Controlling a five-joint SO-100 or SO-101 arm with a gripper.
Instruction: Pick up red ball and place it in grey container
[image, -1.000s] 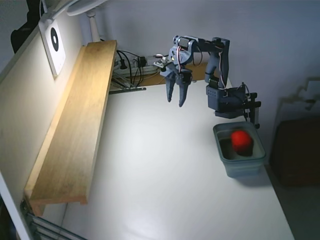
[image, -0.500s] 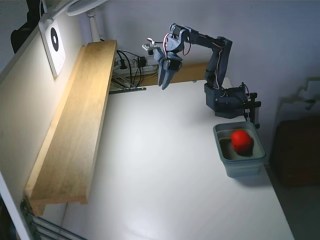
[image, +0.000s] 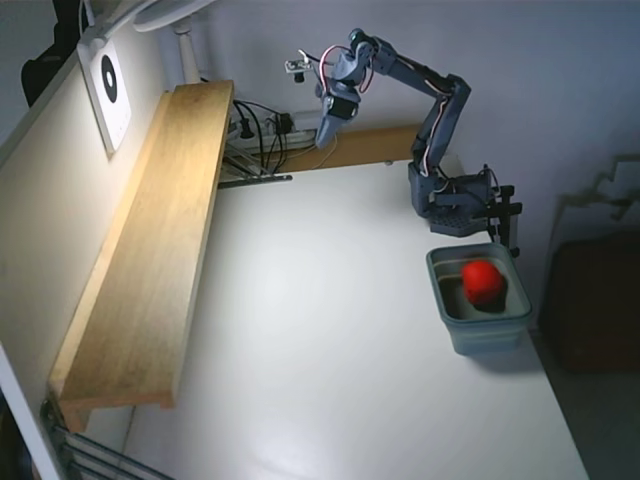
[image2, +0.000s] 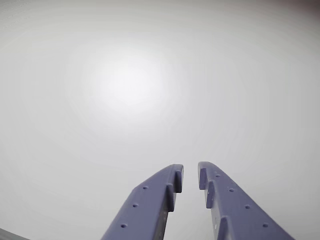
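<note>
Along the table's left edge in the fixed view: a long wooden shelf (image: 150, 250), with a white card bearing a dark ring (image: 108, 85) on the wall above it. Behind the shelf's far end, at the far left corner, a tangle of black cables (image: 262, 128). Over the table's far edge: the arm (image: 430, 110), folded high and clear of the white table (image: 320, 350), its gripper (image: 326, 137) pointing down, holding nothing. In the wrist view, the gripper (image2: 190, 176) nearly closed, its two blue-grey fingers (image2: 150, 200) parted by a narrow slit only, with bare white surface beyond them. At the far right corner: the arm's base (image: 455, 205), clamped to the table edge. Just in front of the base, hard against the right edge: the tub (image: 480, 325), upright. Inside the tub, toward its far end: the ball (image: 482, 281), bright red, resting well apart from the gripper.
</note>
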